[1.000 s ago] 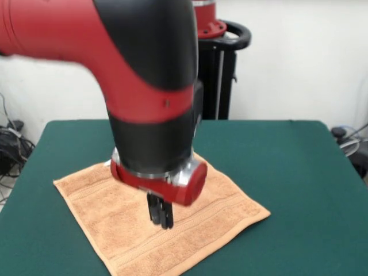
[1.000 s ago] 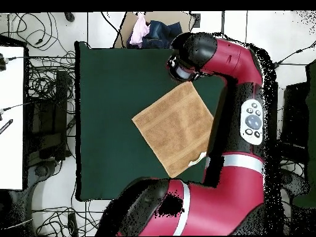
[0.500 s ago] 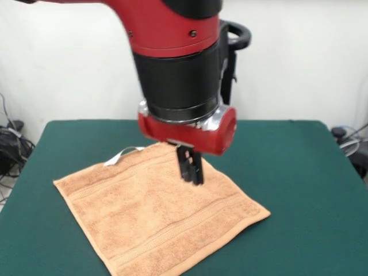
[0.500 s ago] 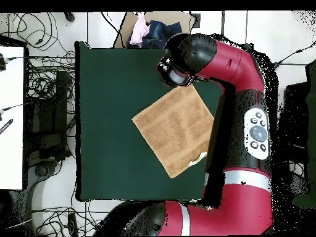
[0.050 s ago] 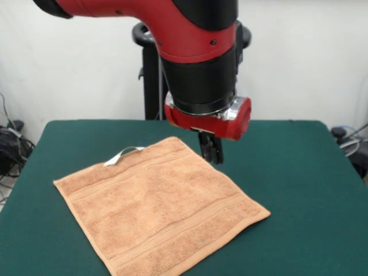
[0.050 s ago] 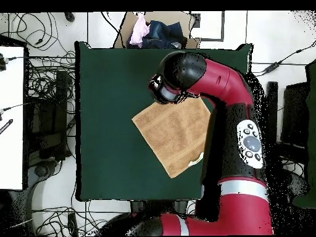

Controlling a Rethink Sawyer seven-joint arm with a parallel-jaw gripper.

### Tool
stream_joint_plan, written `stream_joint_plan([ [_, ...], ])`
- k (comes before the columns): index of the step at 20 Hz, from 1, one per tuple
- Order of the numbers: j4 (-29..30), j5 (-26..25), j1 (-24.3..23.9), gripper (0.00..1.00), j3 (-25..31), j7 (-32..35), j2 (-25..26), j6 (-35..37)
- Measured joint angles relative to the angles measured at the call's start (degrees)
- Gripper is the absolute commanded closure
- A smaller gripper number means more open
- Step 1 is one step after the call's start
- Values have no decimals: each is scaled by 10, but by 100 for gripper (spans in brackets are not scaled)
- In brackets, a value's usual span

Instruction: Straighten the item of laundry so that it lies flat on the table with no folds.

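Towel is spread flat on the green desk, turned like a diamond, with no folds seen from the front. Band stripes are seen near two opposite edges, and a small white tag sticks out at the far edge. End effector is held above the desk, over the towel's near right edge, free of the cloth, its dark fingers drawn together with nothing between them. From overhead, the towel is partly covered by the red arm.
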Motion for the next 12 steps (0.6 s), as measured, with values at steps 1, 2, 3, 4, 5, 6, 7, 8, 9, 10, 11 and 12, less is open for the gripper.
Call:
stream_joint_plan([
  [1,7,0,0,100,0,0,-1,-4],
  [2,23,0,0,100,1,0,-4,-15],
  [3,29,0,0,100,2,0,-5,-21],
  [4,42,0,0,100,3,0,-7,-35],
  [5,52,0,0,100,4,0,-6,-48],
  [6,58,0,-1,100,5,0,-6,-60],
  [7,63,0,-1,100,5,0,-5,-69],
  [8,67,0,0,100,6,0,-3,-82],
  [9,69,0,-1,100,7,0,-2,-89],
  [10,71,0,0,100,8,0,0,-101],
  [11,75,0,0,100,9,0,4,-125],
  [12,77,-1,1,100,9,0,7,-139],
])
